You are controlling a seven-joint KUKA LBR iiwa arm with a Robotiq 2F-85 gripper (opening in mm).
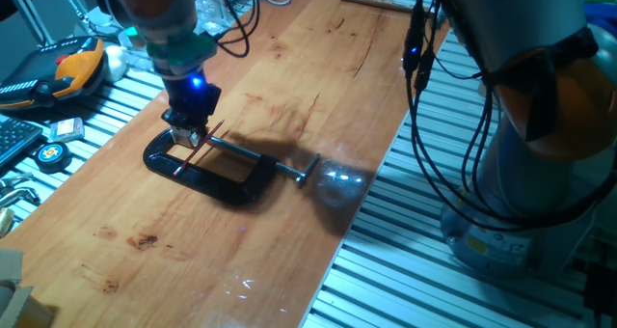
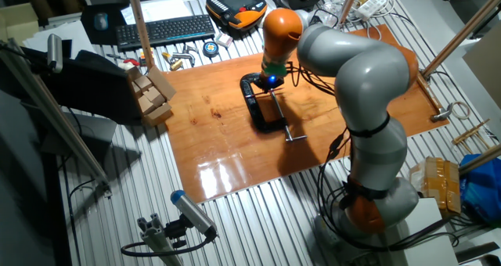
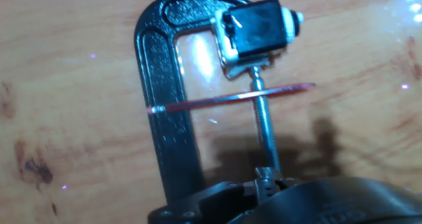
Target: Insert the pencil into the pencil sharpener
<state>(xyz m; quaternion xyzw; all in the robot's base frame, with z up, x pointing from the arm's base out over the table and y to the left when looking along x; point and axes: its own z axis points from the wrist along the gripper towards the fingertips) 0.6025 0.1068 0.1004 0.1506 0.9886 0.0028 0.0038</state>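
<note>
Gripper [image 1: 189,133] jaws' state unclear; pencil [image 3: 231,100] lies across clamp [image 3: 158,105], below sharpener [image 3: 257,33].

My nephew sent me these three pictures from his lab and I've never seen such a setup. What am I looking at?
It is one grey and orange robot arm bending over a wooden table. Two pictures come from fixed cameras on different sides of the table. The third comes from a camera on the arm's hand, looking straight down.

On the wood lies a black C-clamp that pinches a small boxy pencil sharpener with its silver screw rod. A thin red pencil lies across the clamp.

The claw hangs just above the clamp. Its tips are hard to see, but it does not grip the pencil.
</note>
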